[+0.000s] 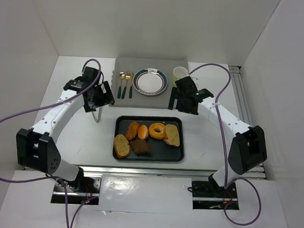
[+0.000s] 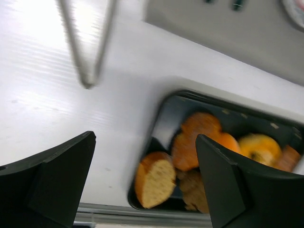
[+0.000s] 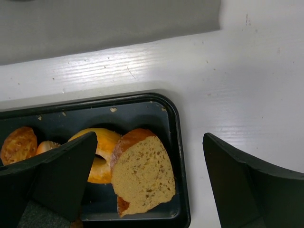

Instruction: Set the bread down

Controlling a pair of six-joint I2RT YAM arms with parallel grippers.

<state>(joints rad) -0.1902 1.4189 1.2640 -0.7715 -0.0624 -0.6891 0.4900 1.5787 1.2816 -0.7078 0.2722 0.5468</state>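
Note:
Several breads lie in a black tray (image 1: 162, 153) at the table's middle: a cut slice (image 1: 121, 146) at the front left, a cut slice (image 1: 172, 135) at the right, a ring-shaped one (image 1: 157, 130), rolls (image 1: 133, 130) and a dark piece (image 1: 140, 147). My left gripper (image 1: 103, 97) hovers open, up and left of the tray. In its wrist view, my left gripper (image 2: 145, 183) has the left slice (image 2: 154, 179) below its spread jaws. My right gripper (image 1: 182, 102) hovers open past the tray's far right corner. In the right wrist view, my right gripper (image 3: 149, 185) has the right slice (image 3: 142, 175) under its gap. Neither holds anything.
A white plate (image 1: 150, 81) with a teal rim sits on a grey mat (image 1: 125, 66) at the back. A gold spoon (image 1: 121, 84) and fork (image 1: 129, 84) lie to its left and a pale cup (image 1: 180, 73) to its right. Metal tongs (image 1: 96, 113) lie left of the tray. White walls enclose the table.

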